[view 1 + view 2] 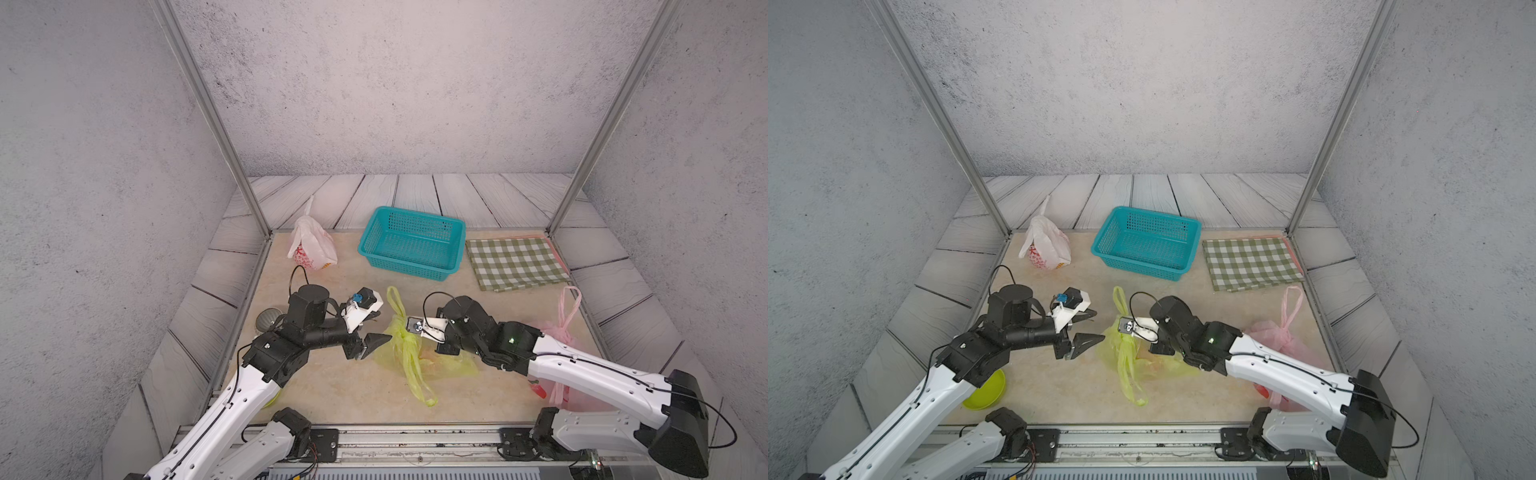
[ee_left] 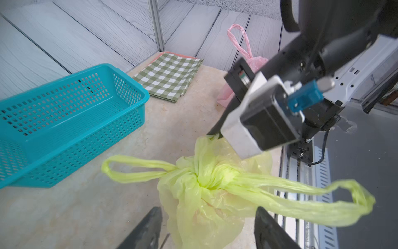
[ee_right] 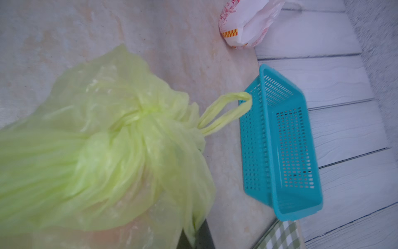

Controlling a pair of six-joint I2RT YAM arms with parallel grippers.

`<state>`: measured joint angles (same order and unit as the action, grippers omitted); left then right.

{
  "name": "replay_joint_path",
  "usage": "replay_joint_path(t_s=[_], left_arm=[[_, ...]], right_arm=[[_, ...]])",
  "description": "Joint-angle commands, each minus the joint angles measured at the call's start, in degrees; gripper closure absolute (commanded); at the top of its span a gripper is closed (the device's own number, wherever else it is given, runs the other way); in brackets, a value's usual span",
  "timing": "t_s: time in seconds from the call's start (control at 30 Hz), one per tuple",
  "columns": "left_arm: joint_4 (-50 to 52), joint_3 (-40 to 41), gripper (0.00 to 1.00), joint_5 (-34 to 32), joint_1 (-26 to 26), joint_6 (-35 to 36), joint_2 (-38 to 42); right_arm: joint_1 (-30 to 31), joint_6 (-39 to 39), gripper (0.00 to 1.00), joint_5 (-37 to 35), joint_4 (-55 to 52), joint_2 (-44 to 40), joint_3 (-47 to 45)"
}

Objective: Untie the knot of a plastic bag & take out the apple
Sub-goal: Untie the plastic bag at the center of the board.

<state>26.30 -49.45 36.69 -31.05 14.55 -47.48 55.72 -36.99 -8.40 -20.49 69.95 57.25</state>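
- Left gripper (image 1: 376, 328): fingers spread wide, holding nothing, just at 9 o'clock of the green bag (image 1: 405, 349).
- Right gripper (image 2: 215, 134): fingers closed, pinching the bag's plastic at 3 o'clock of the knot (image 2: 206, 179).
- Knot still tied; apple not to be made out.
- Bag at 6 o'clock from the blue basket (image 1: 411, 243).

The left arm (image 1: 232, 399) reaches in from about seven o'clock, elbow bent, forearm turned toward three o'clock. The left gripper (image 1: 381, 328) has its jaws apart, one finger toward twelve o'clock and the other toward six, with the tips aimed at three o'clock. The right arm (image 1: 590, 370) comes in from four o'clock, wrist dipped and pointing to nine o'clock. The right gripper (image 2: 213, 135) is pinched tight on a fold of the green bag (image 2: 206, 194), facing the left one.
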Motion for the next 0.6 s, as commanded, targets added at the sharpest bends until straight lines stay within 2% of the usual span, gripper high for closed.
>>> replay_joint_path(t_s=[0.0, 0.13, 0.27, 0.3, 0.4, 0.57], left_arm=[[-2.35, 0.2, 0.3, -0.83, -0.46, 4.06, 1.67], [-0.34, 0.88, 0.32, -1.02, -0.5, 3.5, 1.87], [-0.34, 3.77, 0.33, 0.26, -0.67, 3.21, 3.54], [-1.17, 5.23, 0.34, 0.46, -0.76, 3.12, 4.2], [-3.61, 8.78, 0.44, 2.99, -1.44, 3.36, 5.85], [-1.51, 10.37, 0.45, 6.83, -5.86, 8.19, 6.18]], right_arm=[[-1.2, -8.48, 1.0, 8.95, -0.42, 0.93, 4.27], [-1.32, -1.61, 1.0, 17.03, -7.75, 1.61, 3.25], [-1.33, 5.71, 1.0, 21.77, -3.6, -3.75, -9.18], [-1.28, 8.15, 1.0, 21.04, -0.44, -5.72, -12.84], [-1.32, 14.4, 1.0, 18.25, 5.01, -9.15, -18.3], [-1.24, 17.74, 1.0, 14.27, 3.04, -8.02, -18.57]])
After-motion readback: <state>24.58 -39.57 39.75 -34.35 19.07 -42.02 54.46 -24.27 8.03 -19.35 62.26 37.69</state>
